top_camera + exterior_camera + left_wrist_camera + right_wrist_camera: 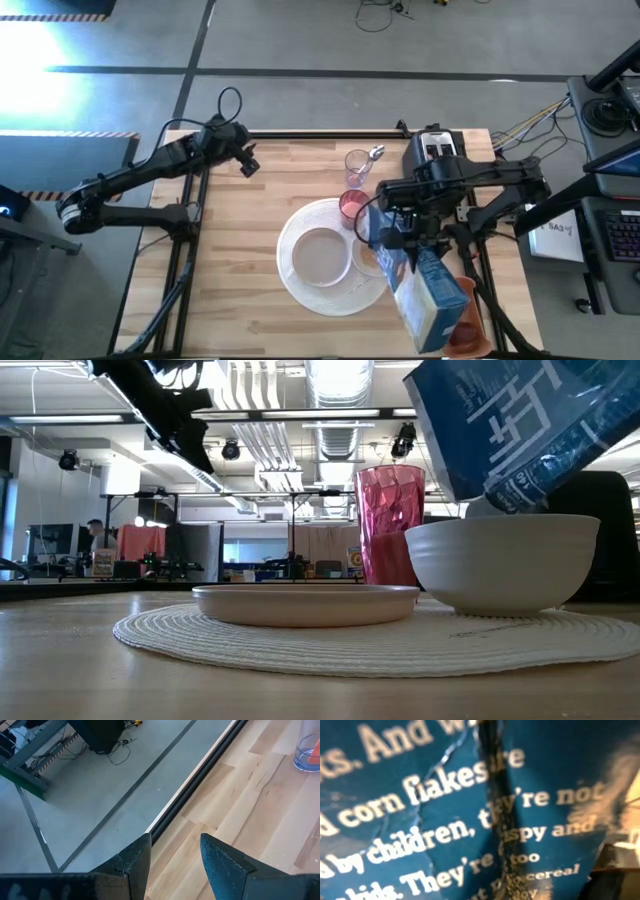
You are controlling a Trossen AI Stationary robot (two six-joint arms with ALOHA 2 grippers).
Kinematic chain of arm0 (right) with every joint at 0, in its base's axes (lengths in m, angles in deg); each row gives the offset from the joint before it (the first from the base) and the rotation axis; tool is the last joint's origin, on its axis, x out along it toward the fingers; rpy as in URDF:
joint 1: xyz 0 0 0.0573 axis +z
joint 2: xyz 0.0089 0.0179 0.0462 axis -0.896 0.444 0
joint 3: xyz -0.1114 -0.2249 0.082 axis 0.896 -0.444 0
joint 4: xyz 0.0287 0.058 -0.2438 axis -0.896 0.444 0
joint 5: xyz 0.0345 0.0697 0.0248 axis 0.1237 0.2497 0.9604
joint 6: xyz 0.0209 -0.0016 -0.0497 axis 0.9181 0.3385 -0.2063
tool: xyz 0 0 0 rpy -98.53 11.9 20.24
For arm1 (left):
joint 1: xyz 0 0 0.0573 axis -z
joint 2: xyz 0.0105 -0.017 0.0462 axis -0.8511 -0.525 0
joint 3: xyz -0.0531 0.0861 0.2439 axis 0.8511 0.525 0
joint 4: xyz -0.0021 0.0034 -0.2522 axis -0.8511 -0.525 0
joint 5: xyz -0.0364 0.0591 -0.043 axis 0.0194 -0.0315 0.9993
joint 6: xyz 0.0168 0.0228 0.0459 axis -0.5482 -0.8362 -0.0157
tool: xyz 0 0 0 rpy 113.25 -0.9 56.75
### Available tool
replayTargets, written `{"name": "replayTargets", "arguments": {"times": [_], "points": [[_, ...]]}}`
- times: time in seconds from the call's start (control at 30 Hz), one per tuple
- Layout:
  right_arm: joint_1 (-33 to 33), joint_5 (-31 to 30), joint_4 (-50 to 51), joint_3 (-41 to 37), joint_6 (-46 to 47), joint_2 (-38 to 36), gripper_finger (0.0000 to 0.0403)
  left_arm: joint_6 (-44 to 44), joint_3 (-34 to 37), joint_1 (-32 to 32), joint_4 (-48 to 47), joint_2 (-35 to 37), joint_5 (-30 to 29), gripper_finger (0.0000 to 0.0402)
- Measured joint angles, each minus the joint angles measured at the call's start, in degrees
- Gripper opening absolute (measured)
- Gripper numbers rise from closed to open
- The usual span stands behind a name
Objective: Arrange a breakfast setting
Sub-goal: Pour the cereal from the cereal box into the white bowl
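Note:
A round woven placemat (pixel 300 285) carries a large white plate (pixel 322 255) and a small white bowl (pixel 500 560), with a pink cup (pixel 390 525) at its far side. My right gripper (pixel 400 238) is shut on a blue cereal box (pixel 432 295), which is tipped above the bowl. In the right wrist view the box (pixel 470 810) fills the picture and hides the fingers. My left gripper (pixel 175 842) hangs open and holds nothing above the table's far left edge (pixel 185 795), well away from the setting. My right gripper holds the blue cereal box up in the air. The arm covers the place of contact in the high view, so the part held cannot be told. The box is tilted steeply, its lower end (pixel 500 495) just above the bowl's rim, clear of the table.
A black toaster (pixel 437 148) stands at the far right, with a clear cup (pixel 358 163) left of it. An orange-red tray (pixel 472 335) lies at the near right under the box. Bare wood (pixel 215 270) spreads across the table's left half.

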State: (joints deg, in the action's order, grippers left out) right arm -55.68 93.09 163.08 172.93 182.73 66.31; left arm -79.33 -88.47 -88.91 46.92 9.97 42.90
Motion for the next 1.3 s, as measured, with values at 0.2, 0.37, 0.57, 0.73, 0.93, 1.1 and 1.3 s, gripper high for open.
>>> {"name": "replayTargets", "arguments": {"times": [0.2,0.37,0.57,0.73,0.93,1.1,1.3], "points": [[-0.36,1.29,-0.34,-0.28,0.51,0.07,0.0154,0.09,0.00,-0.07,0.03,0.17,0.00,0.0155],[-0.31,-0.23,-0.38,-0.42,-1.83,-0.09,0.0154,0.15,0.00,-0.07,0.08,0.12,0.00,0.0155],[-0.45,-0.91,-0.56,-0.38,-4.33,0.44,0.0152,0.17,0.00,-0.07,-0.01,0.18,0.00,0.0155],[-0.36,-1.06,-0.50,-0.14,-2.44,-0.27,0.0152,0.17,0.00,-0.07,-0.96,0.19,0.02,0.0155],[-0.34,-0.29,-0.41,-0.47,-1.77,-0.24,0.0151,0.18,0.00,-0.07,-1.01,0.24,0.02,0.0155],[-0.35,1.95,-0.35,-0.52,-4.03,0.08,0.0151,0.41,0.00,-0.08,-1.13,0.28,0.02,0.0155],[0.11,0.94,-0.15,-1.39,0.35,-1.33,0.0151,0.40,0.00,-0.20,-2.14,0.28,0.02,0.0155]]}}
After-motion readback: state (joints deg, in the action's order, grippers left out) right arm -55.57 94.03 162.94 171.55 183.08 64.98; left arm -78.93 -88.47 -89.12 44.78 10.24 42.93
